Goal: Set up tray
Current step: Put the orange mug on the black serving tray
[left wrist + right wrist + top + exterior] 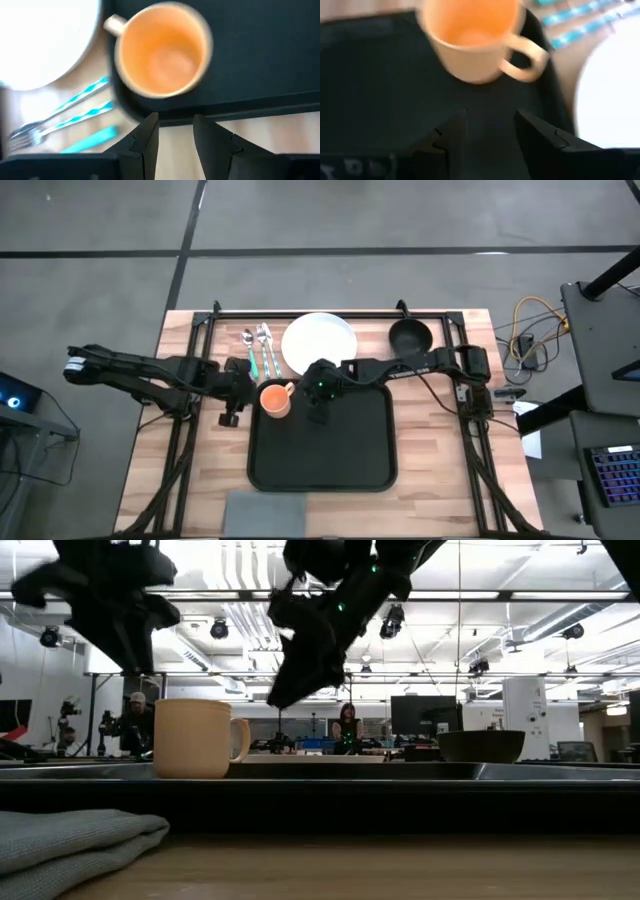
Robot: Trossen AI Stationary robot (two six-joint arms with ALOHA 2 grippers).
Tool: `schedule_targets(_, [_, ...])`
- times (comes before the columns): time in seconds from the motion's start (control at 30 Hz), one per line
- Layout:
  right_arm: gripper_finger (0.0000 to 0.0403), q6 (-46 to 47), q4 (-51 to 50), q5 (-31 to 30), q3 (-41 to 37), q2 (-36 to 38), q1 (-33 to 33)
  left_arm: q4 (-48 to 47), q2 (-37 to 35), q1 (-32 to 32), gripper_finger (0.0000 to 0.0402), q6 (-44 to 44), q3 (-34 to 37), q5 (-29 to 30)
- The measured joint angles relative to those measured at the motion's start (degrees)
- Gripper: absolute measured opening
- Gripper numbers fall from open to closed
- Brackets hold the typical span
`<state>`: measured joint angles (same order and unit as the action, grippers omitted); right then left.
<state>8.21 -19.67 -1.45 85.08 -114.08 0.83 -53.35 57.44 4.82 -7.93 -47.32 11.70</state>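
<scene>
Folded grey napkin lies at the table's near edge, at seven o'clock from the tray, which sits centre on the wooden table. Left gripper hovers just off the tray's ten o'clock corner, fingers slightly parted, holding nothing. An orange mug stands upright in that corner, handle toward the white plate. Right gripper hangs over the tray beside the mug, fingers spread and empty. Teal-handled cutlery lies left of the plate; a dark bowl sits at one o'clock.
</scene>
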Motion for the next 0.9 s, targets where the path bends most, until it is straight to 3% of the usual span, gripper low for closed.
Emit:
schedule_targets(0.2, [0.0145, 0.70, 6.55, 1.43, 0.02, -2.27, 0.12, 1.37, 1.11, 0.00, 0.0103, 1.46, 2.08, 8.27])
schedule_targets(0.57, [0.0137, 2.32, 10.20, 4.33, -0.11, -6.10, -0.34, 2.84, 2.39, 0.00, 0.0103, 1.41, 5.65, 7.16])
schedule_targets(0.9, [0.0135, 3.43, 12.38, 4.55, -0.07, -6.91, -0.86, 12.74, 4.71, 0.00, 0.0103, 1.47, 8.01, 4.96])
